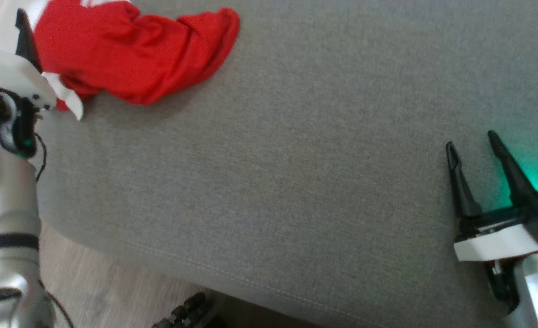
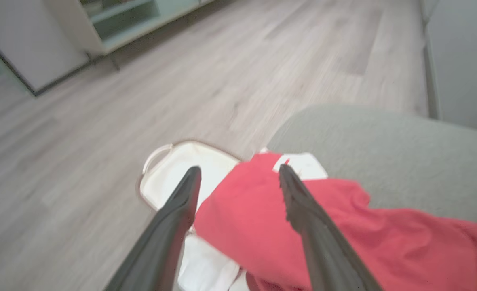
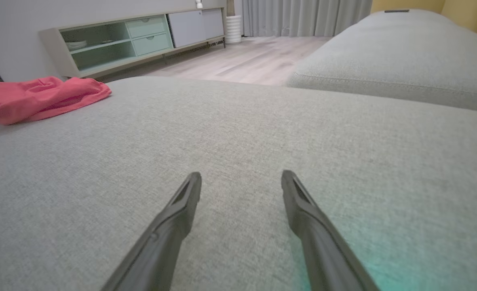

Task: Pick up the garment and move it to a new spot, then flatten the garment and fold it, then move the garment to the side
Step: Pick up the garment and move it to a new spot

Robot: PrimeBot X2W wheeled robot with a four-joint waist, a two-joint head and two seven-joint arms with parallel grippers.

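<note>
Left gripper (image 2: 238, 173): two long dark fingers spread apart, poised over a crumpled red fabric garment with white trim (image 2: 262, 218). Right gripper (image 1: 472, 141): fingers spread, holding nothing, over the grey woven sofa cushion (image 1: 296, 182), well apart from the garment. Garment: lies at the cushion's far left corner, beside a white handled basket (image 2: 165, 169) on a pale wood-plank floor (image 2: 81, 121).

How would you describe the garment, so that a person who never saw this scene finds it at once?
Look at the wide grey cushion. At its edge, by the left gripper, lies the garment: crumpled, bright red with white trim, the only colourful thing there.
</note>
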